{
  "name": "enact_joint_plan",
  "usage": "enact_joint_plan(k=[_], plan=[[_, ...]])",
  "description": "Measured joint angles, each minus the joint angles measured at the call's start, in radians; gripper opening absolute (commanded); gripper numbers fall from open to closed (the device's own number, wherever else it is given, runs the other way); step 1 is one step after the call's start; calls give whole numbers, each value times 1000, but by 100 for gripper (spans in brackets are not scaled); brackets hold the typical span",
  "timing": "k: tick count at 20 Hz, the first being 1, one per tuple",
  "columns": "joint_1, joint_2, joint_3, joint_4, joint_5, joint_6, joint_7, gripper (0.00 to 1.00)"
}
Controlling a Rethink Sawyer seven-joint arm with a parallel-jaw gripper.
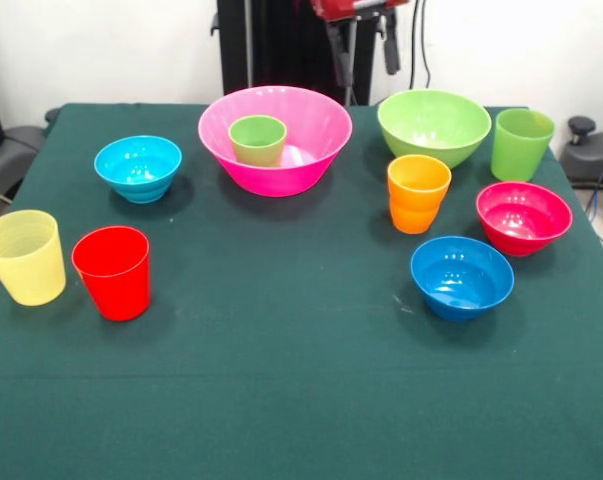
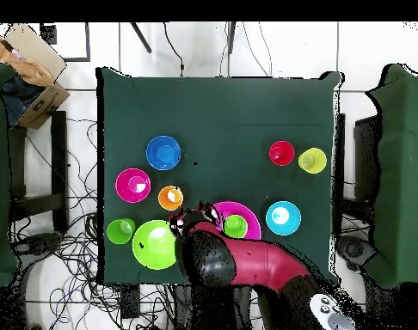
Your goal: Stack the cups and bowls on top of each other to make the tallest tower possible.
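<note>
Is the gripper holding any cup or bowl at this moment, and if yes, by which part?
Nothing is held. The gripper hangs behind and above the pink bowl and the lime green bowl, with nothing between or under its fingers. Every cup and bowl rests on the table or inside another.

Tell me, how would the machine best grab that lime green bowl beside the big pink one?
Probably by its rim, from straight above. The lime green bowl sits upright and open, too wide to span, so one finger inside and one outside the thin wall suits. The edge facing away from the taller lime green cup looks freest.
</note>
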State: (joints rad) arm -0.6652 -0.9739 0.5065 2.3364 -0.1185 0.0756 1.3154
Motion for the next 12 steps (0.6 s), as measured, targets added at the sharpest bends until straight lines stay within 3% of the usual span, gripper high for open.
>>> enact_joint_plan(k=[5,12], plan=[[-4,10,45,20,-56,1,0,100],[9,-1,83,31,-62,1,0,100]])
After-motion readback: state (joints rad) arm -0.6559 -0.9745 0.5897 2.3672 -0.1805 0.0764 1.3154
